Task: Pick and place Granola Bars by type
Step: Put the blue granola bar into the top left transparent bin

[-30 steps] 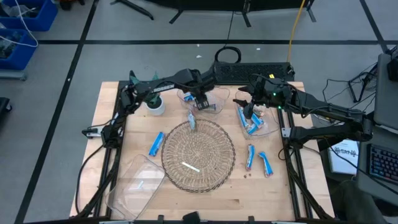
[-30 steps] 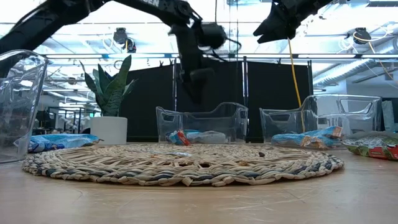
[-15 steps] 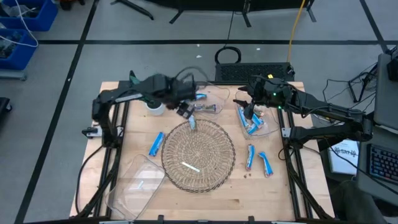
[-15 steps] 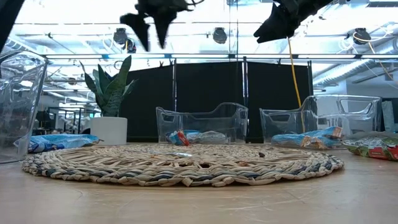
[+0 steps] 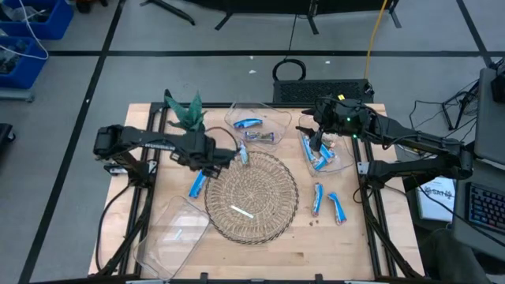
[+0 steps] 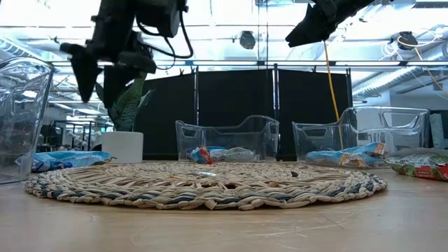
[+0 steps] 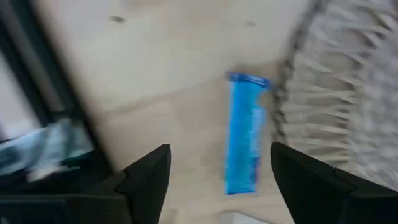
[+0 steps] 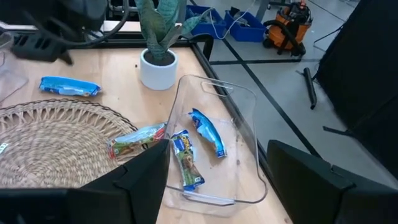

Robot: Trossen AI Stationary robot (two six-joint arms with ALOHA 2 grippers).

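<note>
A bright blue granola bar [image 5: 197, 183] [image 7: 245, 134] lies flat on the wood just left of the woven mat [image 5: 252, 196]. My left gripper [image 5: 209, 158] [image 7: 221, 149] [image 6: 98, 70] hovers open above it, touching nothing. A brownish-green bar [image 5: 243, 155] [image 8: 137, 142] rests on the mat's far edge. The far clear tray [image 5: 272, 120] [image 8: 239, 124] holds a blue bar [image 5: 248, 124] [image 8: 208, 134] and one other. My right gripper [image 5: 316, 143] [image 8: 217, 149] hangs open above the right clear container [image 5: 339, 162], which holds several blue bars. Two more blue bars [image 5: 317, 199] [image 5: 338, 207] lie on the table near it.
A thin white stick [image 5: 241, 211] lies on the mat. A potted plant [image 5: 188, 114] [image 8: 158, 65] stands at the far left. A large clear container [image 5: 170, 229] sits at the near left corner. Bare wood shows along the near edge.
My left gripper has swung from over the far clear tray toward the table's left and near side, and now hangs over the blue bar beside the mat. A blue bar shows in the tray where it stood.
</note>
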